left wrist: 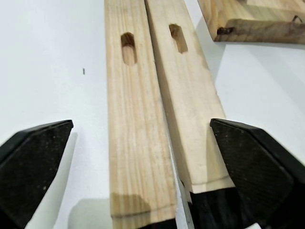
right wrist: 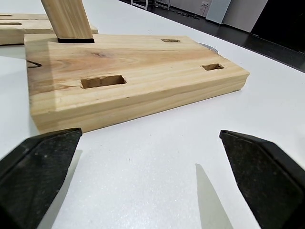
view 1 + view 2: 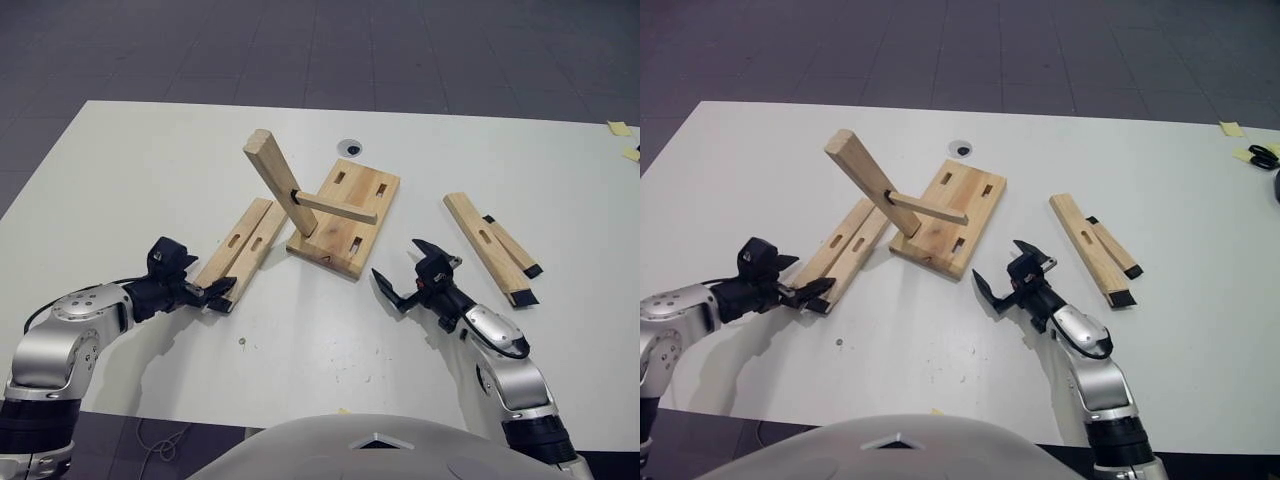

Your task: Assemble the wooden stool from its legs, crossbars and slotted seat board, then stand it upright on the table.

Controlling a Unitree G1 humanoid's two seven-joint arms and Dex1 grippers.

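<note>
A partly built wooden stool lies in pieces on a white bench. The slotted seat board rests flat near the middle of the bench. One leg stands on the board's left part and leans away to the far left. A crossbar juts from that leg's side and reaches out level over the board. Just left of the board, two more slotted legs lie flat and side by side, touching along their length. The left jaws are spread wide at the near, dark-tipped ends of this pair, one black pad on either side, gripping nothing. The right jaws hang open too, low over the bench just in front of the board's near right edge, holding nothing and clear of the wood. To the right, well apart from the board, a fourth leg lies flat with a shorter dark-tipped bar against its outer side. A round cable port sits in the bench beyond the board.
</note>
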